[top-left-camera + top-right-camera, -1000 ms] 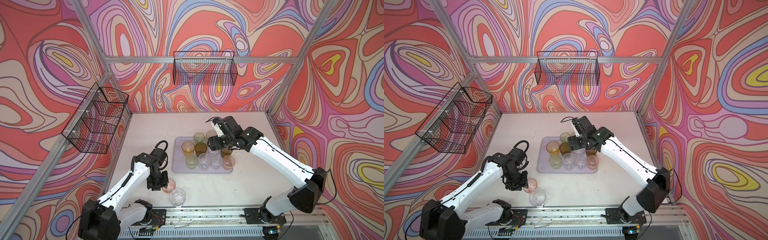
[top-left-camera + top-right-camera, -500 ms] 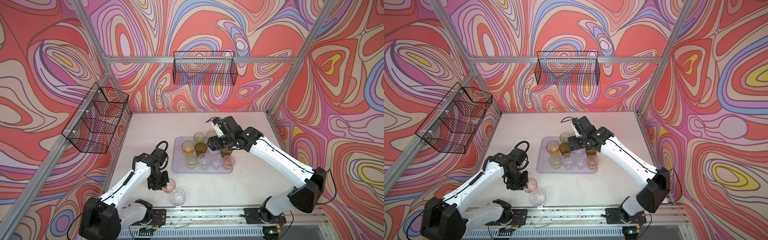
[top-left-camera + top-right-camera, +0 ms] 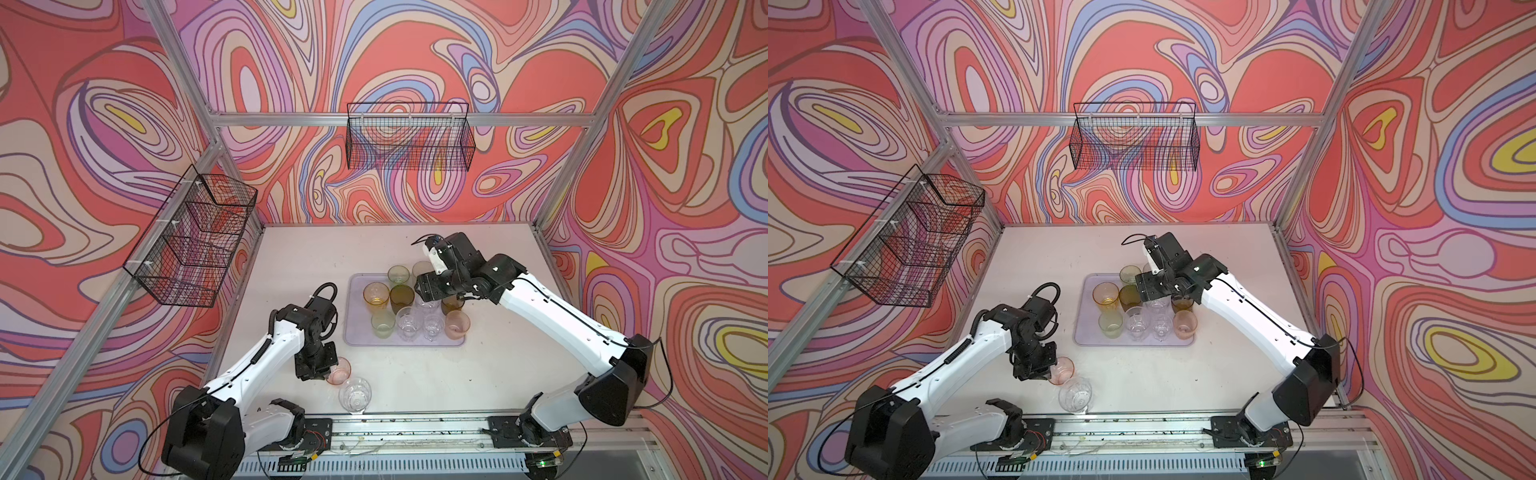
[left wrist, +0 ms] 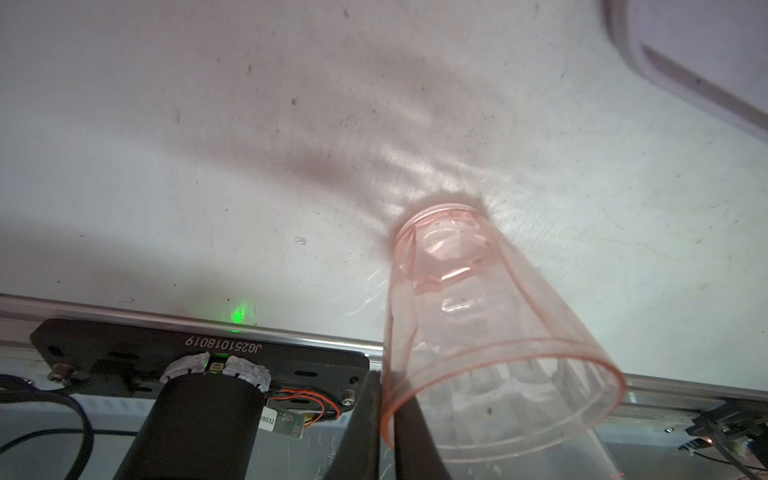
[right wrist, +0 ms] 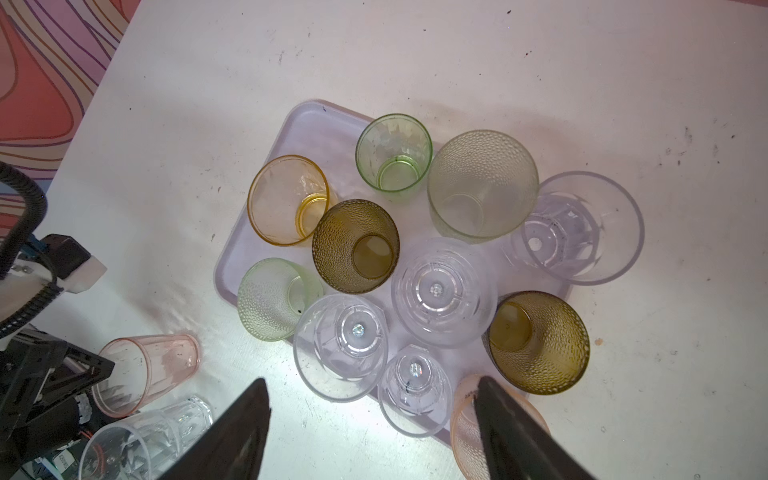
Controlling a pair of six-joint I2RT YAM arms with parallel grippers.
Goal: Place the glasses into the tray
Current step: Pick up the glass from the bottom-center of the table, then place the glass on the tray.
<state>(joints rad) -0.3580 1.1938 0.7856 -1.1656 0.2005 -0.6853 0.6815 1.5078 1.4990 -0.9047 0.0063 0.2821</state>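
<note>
- The left gripper is pinched narrow on the wall of the pink glass, with one dark finger outside the rim and one inside.
- The pink glass is thin, smooth and see-through. It flares toward its mouth, has a faceted bottom, and its base is on the table.
- Just beside it, toward the front rail, a clear glass with cut facets stands on the table. In both top views the two look almost in contact.
- The tray is flat, matt and pale lavender, with rounded corners and a low rim. It lies mid-table, well apart from the pink glass.
- About eleven glasses crowd the tray, rim against rim:
  - a smooth amber glass;
  - a faceted green glass;
  - a pale dimpled glass;
  - two dimpled olive glasses;
  - several faceted colourless tumblers.
- The right gripper hangs over the tray. Its black tapered fingers are spread wide and hold nothing.
- One of those fingers hides part of a dimpled peach glass.
- Bare tray floor shows only along the side toward the left arm, widest at the far corner on that side.
- The table is white and scuffed with dark specks. It is open behind the tray, on its right side, and between the tray and the front rail.
- Two black wire baskets hang on the walls, well above the table.
</note>
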